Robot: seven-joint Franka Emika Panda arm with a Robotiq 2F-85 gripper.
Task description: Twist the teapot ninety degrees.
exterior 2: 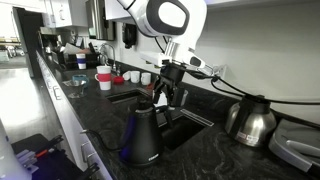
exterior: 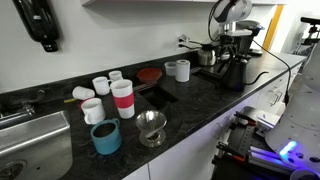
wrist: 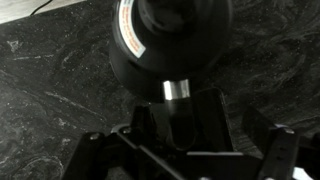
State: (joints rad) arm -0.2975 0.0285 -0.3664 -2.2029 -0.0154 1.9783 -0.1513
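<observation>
The arm [exterior 2: 165,15] reaches down from the 12 o'clock edge in an exterior view. Its white upper links bend over into a black wrist, so the end effector [exterior 2: 165,96] points down at the dark stone tabletop [exterior 2: 220,160]. The black fingers [exterior 2: 156,95] hang well above the surface, splayed apart.

The teapot [exterior 2: 143,135], matte black and cone-shaped, stands upright on the tabletop at about 7 o'clock from the end effector, closer to that camera. From this angle I cannot tell whether the fingers touch it. A silver metal pot [exterior 2: 250,120] stands well apart at the teapot's 3 o'clock.

In the wrist view the end effector [wrist: 185,142] enters from 6 o'clock and the teapot [wrist: 165,40] fills the 12 o'clock half, seen from above. A short bright metal piece [wrist: 175,88] sits on the teapot's near side. Below it a dark part runs towards the camera between the two fingers [wrist: 95,150]. The jaws stand wide, one at 8 o'clock and one at 4 o'clock, and neither pad is pressed against the pot. The picture is dim, so fine contact is hard to judge.

In an exterior view the arm [exterior: 230,14] works at the 2 o'clock end of the tabletop [exterior: 200,100], with the teapot [exterior: 236,72] a dark shape beneath it. A white mug [exterior: 182,70] stands at the teapot's 9 o'clock. A blue cup [exterior: 106,137] and a sink [exterior: 30,140] lie far off towards 8 o'clock.
</observation>
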